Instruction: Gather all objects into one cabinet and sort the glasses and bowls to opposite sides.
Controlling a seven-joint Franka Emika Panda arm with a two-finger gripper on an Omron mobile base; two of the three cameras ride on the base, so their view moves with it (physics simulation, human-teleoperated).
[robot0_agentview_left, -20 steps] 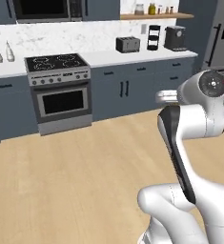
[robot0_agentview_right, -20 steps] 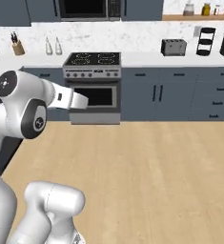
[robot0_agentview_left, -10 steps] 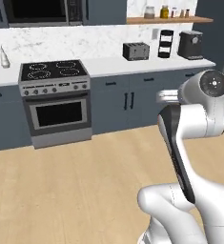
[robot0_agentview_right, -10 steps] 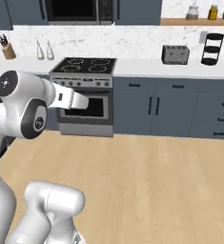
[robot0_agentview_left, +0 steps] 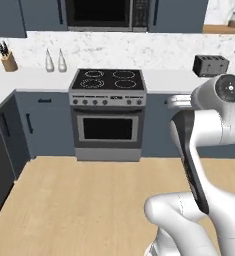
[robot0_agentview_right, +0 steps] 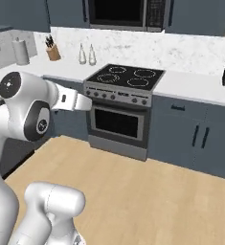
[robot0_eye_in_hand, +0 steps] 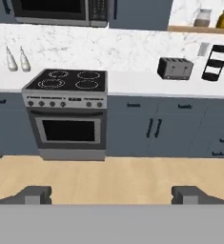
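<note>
My gripper (robot0_eye_in_hand: 111, 194) is open, its two dark fingertips (robot0_eye_in_hand: 35, 193) standing wide apart with nothing between them. It hangs over the wooden floor and faces the stove (robot0_eye_in_hand: 68, 88). Dark slate-blue wall cabinets (robot0_eye_in_hand: 142, 13) with black bar handles flank the microwave (robot0_eye_in_hand: 61, 9) above the counter; one shows at the upper left of the left base view as a wall cabinet (robot0_agentview_left: 39, 15). I cannot tell which of them is the task's cabinet. The glasses, the bowls and the other objects are out of view.
On the white counter (robot0_agentview_left: 34, 77) stand a knife block (robot0_agentview_left: 8, 61), two bottles (robot0_agentview_left: 55, 61) and a toaster (robot0_eye_in_hand: 174, 67). A black rack (robot0_eye_in_hand: 216, 62) and a shelf with jars (robot0_eye_in_hand: 213, 20) lie far right. Wooden floor (robot0_agentview_left: 89, 200) stretches before the base cabinets (robot0_eye_in_hand: 151, 128).
The whole picture has shifted: the base has driven, so the stove now stands larger and near the middle. The gripper has stayed open.
</note>
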